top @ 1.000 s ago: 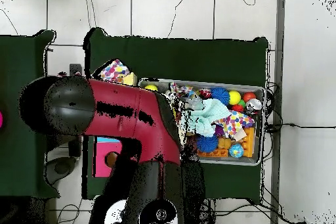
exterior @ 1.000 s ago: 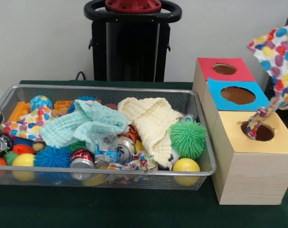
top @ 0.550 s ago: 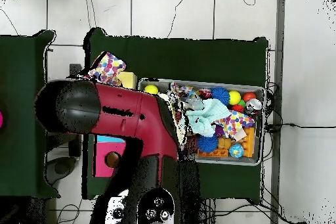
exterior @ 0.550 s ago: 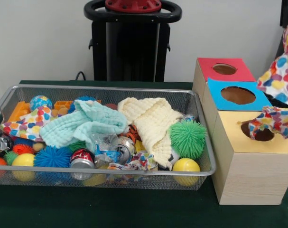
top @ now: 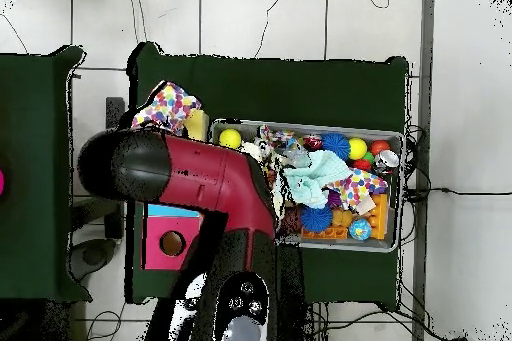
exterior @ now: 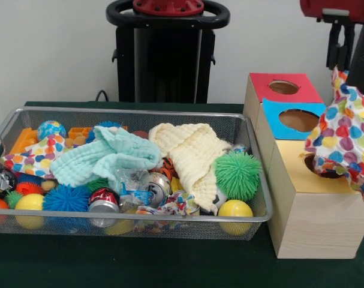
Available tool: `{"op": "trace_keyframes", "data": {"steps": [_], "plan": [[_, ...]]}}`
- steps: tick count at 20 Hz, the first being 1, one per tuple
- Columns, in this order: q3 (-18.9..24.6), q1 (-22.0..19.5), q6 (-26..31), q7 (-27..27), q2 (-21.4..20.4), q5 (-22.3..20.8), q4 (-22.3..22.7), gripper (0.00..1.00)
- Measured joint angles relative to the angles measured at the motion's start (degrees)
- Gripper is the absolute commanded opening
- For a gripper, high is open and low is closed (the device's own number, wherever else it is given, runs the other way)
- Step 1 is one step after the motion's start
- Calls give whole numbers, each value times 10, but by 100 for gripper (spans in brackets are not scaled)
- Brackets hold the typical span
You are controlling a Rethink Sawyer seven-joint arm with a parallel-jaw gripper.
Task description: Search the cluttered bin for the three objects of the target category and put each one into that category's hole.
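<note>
Nearest, the wire bin (exterior: 253, 217) holds balls, cans and cloths on the green surface (exterior: 128, 264). Beyond, the dotted cloth (exterior: 345, 135) lies draped over the yellow box (exterior: 301, 204), covering its hole. My fingers (exterior: 339, 45) sit above; their state is indeterminable.

The red arm (top: 190, 172) reaches out level; its pincer (exterior: 343, 51) hangs down, grip state unclear.

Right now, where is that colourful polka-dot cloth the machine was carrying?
In the front view the polka-dot cloth is at the right edge, draped over the yellow-topped box and covering part of its hole, just in front of the blue-topped box.
</note>
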Motion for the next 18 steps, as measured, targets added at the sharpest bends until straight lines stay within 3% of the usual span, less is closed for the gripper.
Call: {"op": "trace_keyframes", "data": {"steps": [8,18], "plan": [[-1,0,-24,0,4,-1,37,0],[-3,3,-67,0,22,-3,42,0]]}}
